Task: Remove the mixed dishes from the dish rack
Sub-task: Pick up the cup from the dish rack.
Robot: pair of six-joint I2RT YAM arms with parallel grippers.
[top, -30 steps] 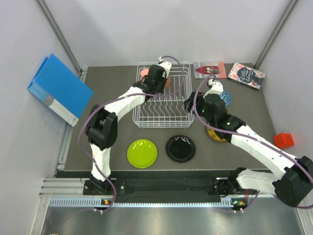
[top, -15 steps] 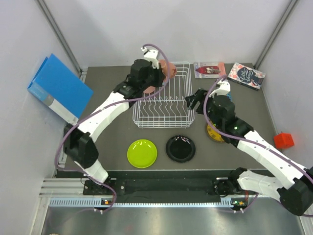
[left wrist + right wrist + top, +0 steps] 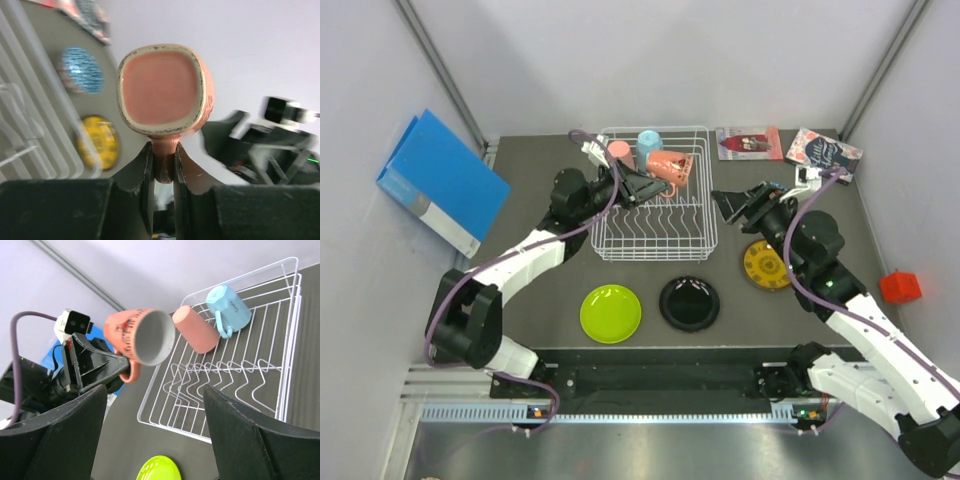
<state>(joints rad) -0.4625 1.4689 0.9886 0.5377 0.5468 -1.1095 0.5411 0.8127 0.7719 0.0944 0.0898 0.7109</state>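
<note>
Top view: the left gripper (image 3: 648, 183) reaches in over the dish rack (image 3: 660, 228) from its left side, closed on a salmon cup (image 3: 669, 166) held above the rack's far half. Two more vessels sit at the rack's far end, a pink cup (image 3: 619, 150) and a light blue mug (image 3: 649, 141), side by side. The right gripper (image 3: 732, 205) hangs just off the rack's right edge, spread and holding nothing. On the table (image 3: 540, 180), nearer than the rack, lie a lime-green plate (image 3: 611, 312) and a black plate (image 3: 689, 303), close but apart. A yellow patterned plate (image 3: 765, 265) lies to their right, partly under the right forearm (image 3: 820, 262). Count from here: three cups, three plates. Around them: two books (image 3: 748, 142) along the far edge, a blue binder (image 3: 440, 182) at the left wall, a small red block (image 3: 900, 287) at the right. Left wrist view: its fingers (image 3: 141, 172) stand narrow, pinching the salmon cup's handle, the cup's base toward the lens. Behind it, blurred, a blue patterned bowl (image 3: 82, 70) shows just beyond the yellow plate; in the top view the right arm hides it. That makes one bowl. Right wrist view: its own fingers stand wide at the bottom corners, nothing between. The salmon cup shows mouth-on, tipped sideways, clear of the wires. The pink cup stands upside down in the rack, the blue mug next to it.
</note>
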